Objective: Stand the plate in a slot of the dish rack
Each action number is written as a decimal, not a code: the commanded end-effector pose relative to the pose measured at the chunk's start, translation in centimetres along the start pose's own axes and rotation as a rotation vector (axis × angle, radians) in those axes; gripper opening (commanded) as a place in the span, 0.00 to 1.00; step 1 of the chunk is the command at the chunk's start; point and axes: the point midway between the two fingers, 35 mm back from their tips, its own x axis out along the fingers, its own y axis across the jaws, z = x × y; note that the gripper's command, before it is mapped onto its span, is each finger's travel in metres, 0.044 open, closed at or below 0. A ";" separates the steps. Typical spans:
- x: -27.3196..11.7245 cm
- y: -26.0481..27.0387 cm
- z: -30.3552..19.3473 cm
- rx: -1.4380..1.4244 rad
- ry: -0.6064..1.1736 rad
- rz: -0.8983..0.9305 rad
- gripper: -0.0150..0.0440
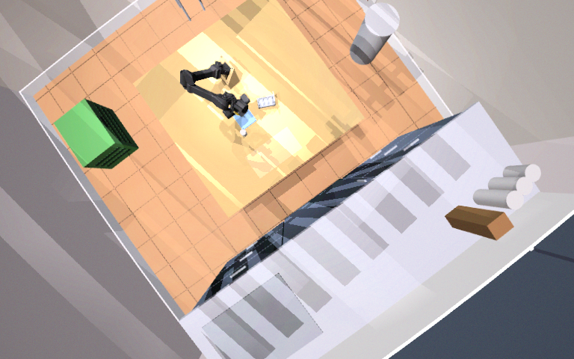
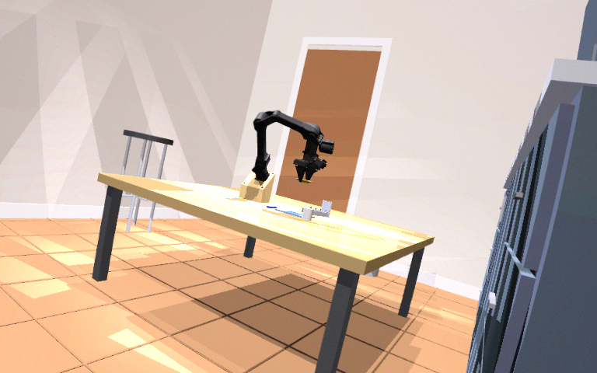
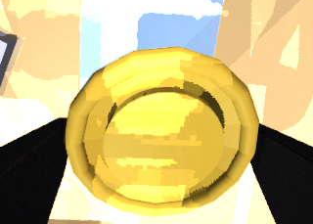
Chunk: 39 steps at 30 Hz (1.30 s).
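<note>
"Where's the plate?"

"The round yellow plate (image 2: 308, 181) (image 3: 163, 146) is up in the air, just right of centre in the exterior view. In the wrist view it fills the middle, its raised rim facing the camera."

"And the gripper's jaws?"

"The black parallel-jaw gripper (image 1: 238, 110) (image 2: 304, 179) (image 3: 160, 130) is clamped on the plate, one dark finger at either side of the rim. In the exterior view the fingers point down and the plate lies roughly level between their tips."

"So it isn't in the rack?"

"No. The small pale grey dish rack (image 1: 267, 106) (image 2: 326, 206) stands on the light wooden table (image 1: 219, 177) (image 2: 246, 223), right of the gripper in the top view. The plate is apart from it, higher up."

"What's that blue patch?"

"A flat light-blue square (image 1: 247, 120) (image 2: 288, 212) (image 3: 176, 35) on the table, partly hidden by the gripper from above. In the wrist view it shows beyond the plate, at the top of the frame."

"Anything beside it?"

"A small white cylindrical cup (image 1: 243, 132) (image 2: 308, 214), upright, near the square's lower edge in the top view."

"And the arm?"

"The black jointed arm (image 1: 205, 94) (image 2: 292, 123) arches from a wooden block (image 2: 252, 192) on the table."
</note>
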 end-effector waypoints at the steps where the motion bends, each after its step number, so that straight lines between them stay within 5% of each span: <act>1: -1.4 0.1 0.1 0.005 -0.001 0.000 0.25; 7: -2.4 0.6 -0.1 0.026 -0.002 -0.003 0.25; 22: -2.3 11.9 -4.3 0.490 0.000 0.000 0.25; 39: 1.0 13.8 -5.0 0.298 0.142 0.171 0.25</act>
